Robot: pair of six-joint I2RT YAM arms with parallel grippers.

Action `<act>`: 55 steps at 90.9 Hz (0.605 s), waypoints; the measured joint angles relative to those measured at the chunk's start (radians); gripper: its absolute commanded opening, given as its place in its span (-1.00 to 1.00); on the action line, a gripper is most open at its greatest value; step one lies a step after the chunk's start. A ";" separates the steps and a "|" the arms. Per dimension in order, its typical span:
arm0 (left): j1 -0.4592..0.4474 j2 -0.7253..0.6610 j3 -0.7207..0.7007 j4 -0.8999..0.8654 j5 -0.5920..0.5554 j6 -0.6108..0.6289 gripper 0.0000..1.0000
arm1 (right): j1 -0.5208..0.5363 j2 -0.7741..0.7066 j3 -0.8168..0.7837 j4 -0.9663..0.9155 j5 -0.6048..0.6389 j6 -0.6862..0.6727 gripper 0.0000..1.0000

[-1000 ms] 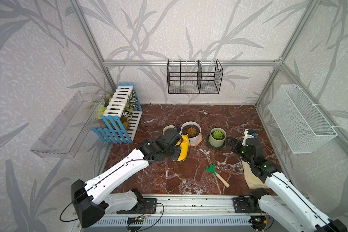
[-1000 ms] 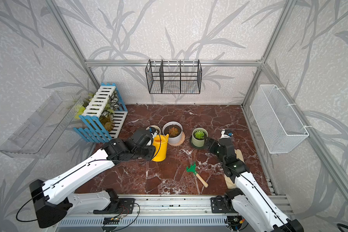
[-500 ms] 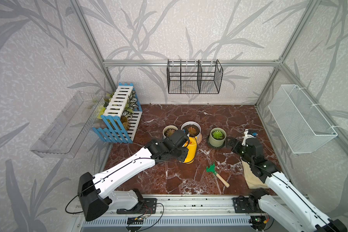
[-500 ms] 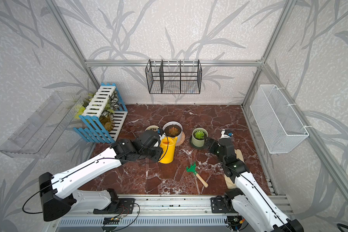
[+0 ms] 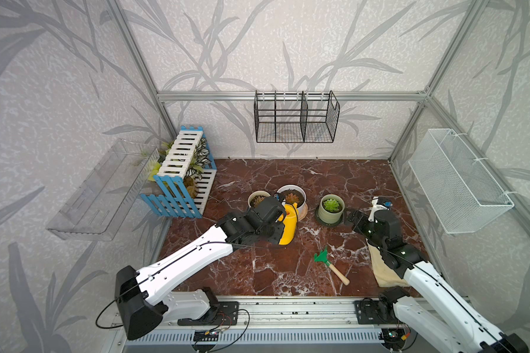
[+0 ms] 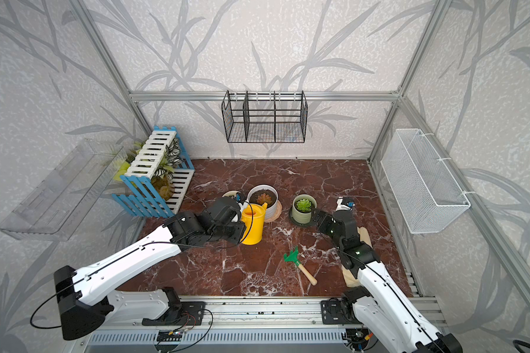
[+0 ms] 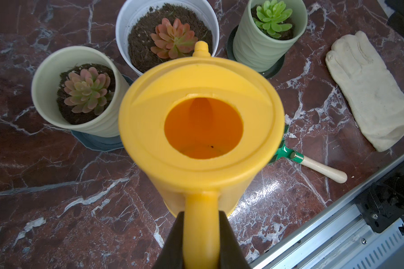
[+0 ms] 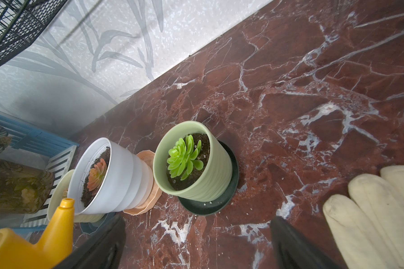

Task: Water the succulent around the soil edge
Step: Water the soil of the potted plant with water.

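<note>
Now my left end effector [image 7: 201, 223], clamped on watering can [image 7: 196, 116], came nearer the succulent [image 5: 331, 204] to pour; right end effector [image 8: 197, 233] apart

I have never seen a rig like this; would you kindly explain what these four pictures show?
These are two white robot arms on a rail, each ending in a two-fingered gripper. Two pictures look down on the whole scene from a pair of cameras side by side; the other two come from a camera on each wrist. On the red marble table stand three potted plants: a cream pot, the succulent to be watered, orange-red in a white pot, and a bright green one in a sage pot on a dark saucer. A green hand rake and a pale glove lie nearer the rail. The left gripper is shut on the handle of the yellow watering can. The right gripper is open and empty, near the sage pot.
</note>
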 measured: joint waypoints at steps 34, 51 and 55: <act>0.041 -0.137 -0.083 -0.039 -0.077 -0.039 -1.00 | 0.000 0.000 0.000 0.000 -0.002 0.000 0.97; 0.082 -0.214 -0.144 -0.055 -0.095 -0.069 -1.00 | 0.000 0.004 0.000 0.001 -0.009 0.000 0.97; 0.098 -0.229 -0.159 -0.061 -0.095 -0.077 -1.00 | 0.000 0.006 0.000 0.001 -0.010 0.000 0.97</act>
